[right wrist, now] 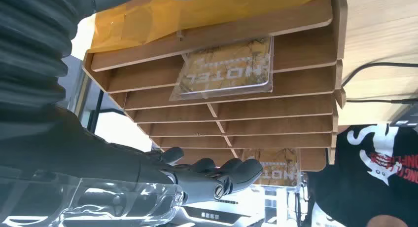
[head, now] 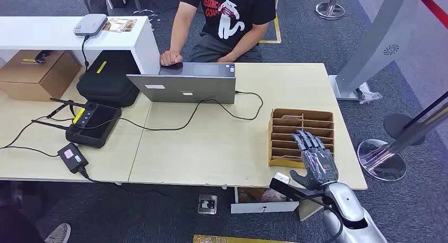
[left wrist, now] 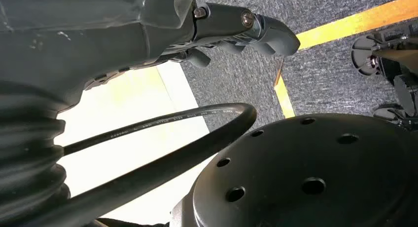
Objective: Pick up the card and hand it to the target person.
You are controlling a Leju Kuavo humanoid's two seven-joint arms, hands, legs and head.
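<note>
A wooden slotted rack (head: pixel 301 132) stands on the table's right part. In the right wrist view a yellow card printed HOTEL (right wrist: pixel 224 69) sits in one slot of the rack (right wrist: pixel 276 118), and a second like card (right wrist: pixel 273 170) shows in another slot beyond my fingertips (right wrist: pixel 231 172). My right hand (head: pixel 316 161) hovers over the rack's near slots with its fingers stretched apart and nothing in it. A person in a black T-shirt (head: pixel 227 16) sits at the table's far side. My left hand (left wrist: pixel 236 29) hangs over grey carpet and holds nothing.
An open laptop (head: pixel 185 87) with a cable stands before the person. A black case (head: pixel 108 76), a controller with antennas (head: pixel 90 124) and a power brick (head: pixel 71 157) lie at the left. A white counter (head: pixel 142 39) bears a small device and a leaflet. A cardboard box (head: pixel 37 74) sits beside it.
</note>
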